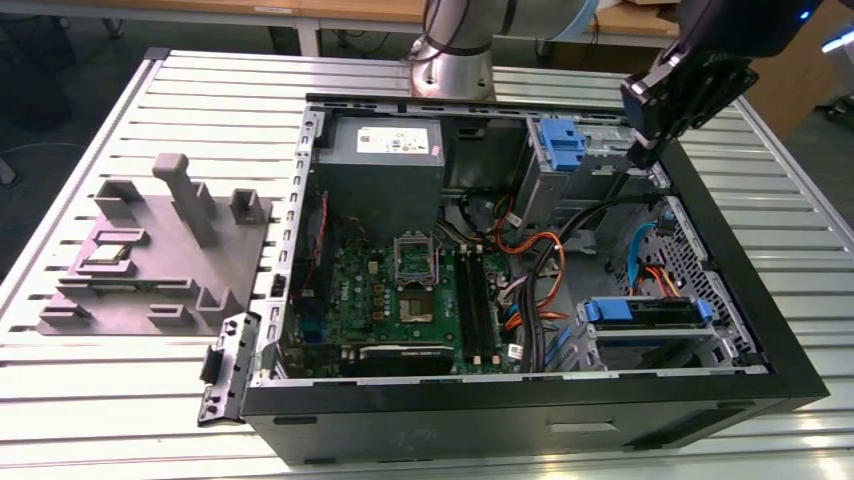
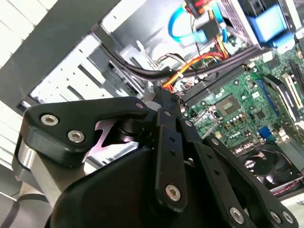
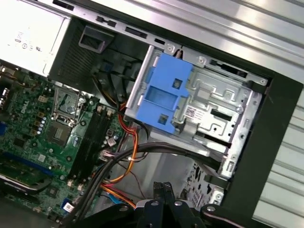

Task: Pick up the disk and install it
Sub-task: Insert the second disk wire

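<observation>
Over the far rim of the open computer case (image 1: 747, 300), toward the exterior view's right, the gripper (image 1: 650, 152) hangs with its black fingers (image 3: 159, 190) pressed together and nothing between them; both wrist views show the tips meeting. Just below and beside it, inside the case, a metal drive cage (image 3: 223, 109) carries a blue plastic latch piece (image 3: 161, 90) on its face. The disk (image 1: 641, 312) lies well apart from the gripper, seated in the drive bay at the case's near corner on the exterior view's right, its blue rail facing up and orange and blue cables (image 1: 534, 260) running nearby. The case also holds a green motherboard (image 1: 400, 300) across its floor and a grey power supply (image 1: 380, 150) with a white sticker in the far corner. Outside the case, on the slatted table (image 1: 80, 400), a grey moulded fixture (image 1: 160, 250) stands at the exterior view's left.
</observation>
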{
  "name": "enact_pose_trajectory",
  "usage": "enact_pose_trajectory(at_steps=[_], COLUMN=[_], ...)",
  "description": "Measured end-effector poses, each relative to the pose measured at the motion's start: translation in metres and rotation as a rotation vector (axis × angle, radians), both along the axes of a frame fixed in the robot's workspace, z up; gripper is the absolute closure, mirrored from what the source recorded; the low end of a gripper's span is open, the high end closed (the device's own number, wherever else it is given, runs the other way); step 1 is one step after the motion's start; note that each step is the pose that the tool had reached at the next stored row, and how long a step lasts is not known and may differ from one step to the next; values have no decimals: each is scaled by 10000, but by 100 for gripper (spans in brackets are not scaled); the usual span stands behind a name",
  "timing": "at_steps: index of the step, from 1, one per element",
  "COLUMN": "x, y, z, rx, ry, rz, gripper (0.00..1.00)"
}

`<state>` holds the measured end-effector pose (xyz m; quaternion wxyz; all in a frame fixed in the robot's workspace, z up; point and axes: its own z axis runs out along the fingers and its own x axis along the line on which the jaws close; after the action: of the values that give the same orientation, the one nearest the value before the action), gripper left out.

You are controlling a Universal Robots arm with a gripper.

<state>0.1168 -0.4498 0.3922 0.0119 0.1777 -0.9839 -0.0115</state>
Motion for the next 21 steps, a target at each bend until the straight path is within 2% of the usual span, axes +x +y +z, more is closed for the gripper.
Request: enact_pose_trajectory(at_steps=[3, 14, 21], x=[79, 85, 85], y=[0, 0, 0], z=[-2, -13, -14], rx=[-7, -11, -9], ry=[19, 19, 18], rz=[26, 1398, 1401], gripper=[90, 90, 90])
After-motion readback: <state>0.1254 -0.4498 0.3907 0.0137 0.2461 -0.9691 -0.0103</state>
